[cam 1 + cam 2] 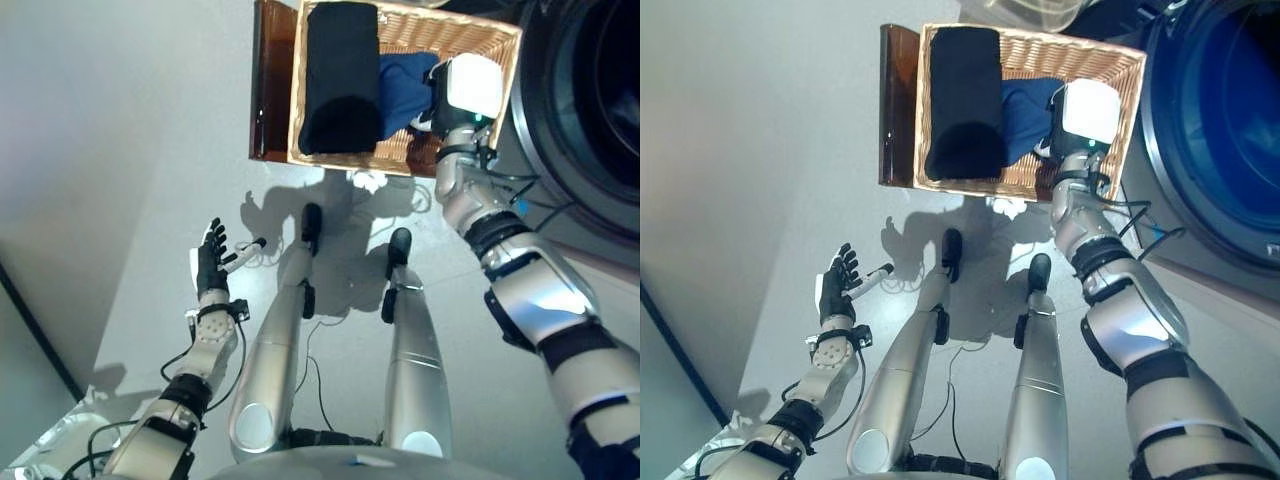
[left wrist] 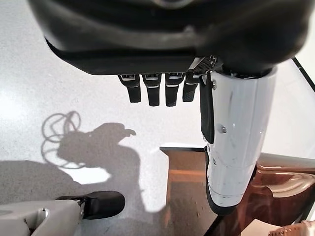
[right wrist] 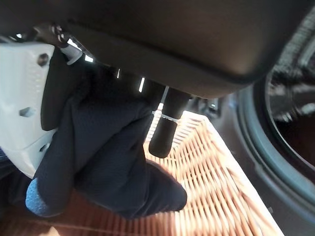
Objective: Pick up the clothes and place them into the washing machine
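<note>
A wicker basket [image 1: 345, 160] on the floor ahead holds a rolled black garment [image 1: 340, 80] and, to its right, a dark blue garment [image 1: 400, 85]. My right hand [image 1: 460, 95] reaches into the basket's right side. In the right wrist view its fingers [image 3: 165, 132] and white-covered thumb are curled on a bunch of the blue garment [image 3: 108, 157], held above the basket's weave [image 3: 211, 167]. The washing machine's round opening [image 1: 590, 90] is just right of the basket. My left hand [image 1: 211, 262] hangs at the lower left over the floor, fingers [image 2: 155, 91] straight and empty.
The basket rests on a dark brown wooden stand [image 1: 272, 80] that sticks out on its left. The washer's door rim [image 3: 290, 113] is close beside the right hand. Pale grey floor [image 1: 120, 150] stretches to the left of the basket.
</note>
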{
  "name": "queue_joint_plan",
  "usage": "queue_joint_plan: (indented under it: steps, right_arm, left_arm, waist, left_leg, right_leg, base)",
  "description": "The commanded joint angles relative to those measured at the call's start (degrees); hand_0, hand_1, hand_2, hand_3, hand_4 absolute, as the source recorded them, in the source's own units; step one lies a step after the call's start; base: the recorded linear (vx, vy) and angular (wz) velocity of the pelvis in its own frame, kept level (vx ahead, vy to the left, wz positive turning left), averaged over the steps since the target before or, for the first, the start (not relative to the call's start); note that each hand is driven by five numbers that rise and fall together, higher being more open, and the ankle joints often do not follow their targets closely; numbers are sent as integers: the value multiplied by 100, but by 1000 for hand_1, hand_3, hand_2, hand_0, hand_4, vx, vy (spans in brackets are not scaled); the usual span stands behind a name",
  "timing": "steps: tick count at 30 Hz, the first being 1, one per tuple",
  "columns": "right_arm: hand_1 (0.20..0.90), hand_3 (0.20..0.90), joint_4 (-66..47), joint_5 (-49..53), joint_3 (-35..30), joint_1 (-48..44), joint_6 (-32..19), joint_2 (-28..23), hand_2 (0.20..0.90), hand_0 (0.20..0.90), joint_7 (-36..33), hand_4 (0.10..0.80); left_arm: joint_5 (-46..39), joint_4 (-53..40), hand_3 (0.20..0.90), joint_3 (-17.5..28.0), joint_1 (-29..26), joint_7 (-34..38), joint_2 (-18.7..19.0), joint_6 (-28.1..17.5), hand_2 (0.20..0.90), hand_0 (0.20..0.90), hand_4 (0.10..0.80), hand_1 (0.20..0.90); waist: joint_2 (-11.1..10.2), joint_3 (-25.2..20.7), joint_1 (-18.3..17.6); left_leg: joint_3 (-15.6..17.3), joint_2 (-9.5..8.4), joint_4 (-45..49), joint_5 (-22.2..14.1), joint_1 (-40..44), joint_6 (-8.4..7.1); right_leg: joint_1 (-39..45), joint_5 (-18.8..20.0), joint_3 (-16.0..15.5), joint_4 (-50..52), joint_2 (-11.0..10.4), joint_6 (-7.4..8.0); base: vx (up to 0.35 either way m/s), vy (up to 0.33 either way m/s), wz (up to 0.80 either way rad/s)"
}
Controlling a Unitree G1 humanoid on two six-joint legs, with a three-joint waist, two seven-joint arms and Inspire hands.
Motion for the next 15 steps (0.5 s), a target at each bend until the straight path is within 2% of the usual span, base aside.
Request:
queue_joint_plan:
  steps: [1, 6, 12, 15]
  right_arm:
    - [200, 200, -1078, 227, -413, -113, -582, -251, 200, 200, -524, 300]
    - [200, 200, -1918, 591, -908, 658, -912, -126, 200, 200, -556, 300]
    - [200, 200, -2261, 967, -1308, 1042, -1136, -47, 200, 200, -629, 300]
    - [200, 200, -2250, 1705, -1638, 1199, -1415, 87, 200, 200, -586, 300]
  left_arm:
    - [236, 182, 900, 276, 225, 178, 52, -85, 900, 900, 800, 900]
    - [366, 386, 900, 352, 345, 158, -10, 11, 900, 900, 800, 900]
    - [438, 472, 900, 359, 443, 129, -31, 51, 900, 900, 800, 900]
    - [458, 542, 900, 338, 508, 54, -58, 82, 900, 900, 800, 900]
  waist:
    - [-57, -93, 45]
    - [-87, -93, -90]
    - [-12, -93, -143]
    - [63, -94, -190]
  left_leg:
    - [230, 48, 24, -221, -78, -359]
    - [287, 59, 74, -324, 208, -349]
    - [353, 95, 79, -339, 402, -341]
    - [371, 84, 73, -377, 591, -326]
  right_leg:
    - [456, 334, -64, -681, -125, -101]
    - [731, 256, -30, -683, -110, -111]
    - [908, 239, 8, -702, -84, -113]
    - [1056, 189, 46, -672, -82, -125]
  base:
    - [63, -40, -13]
    - [36, -24, -7]
    - [24, -28, -7]
    - [24, -22, -3]
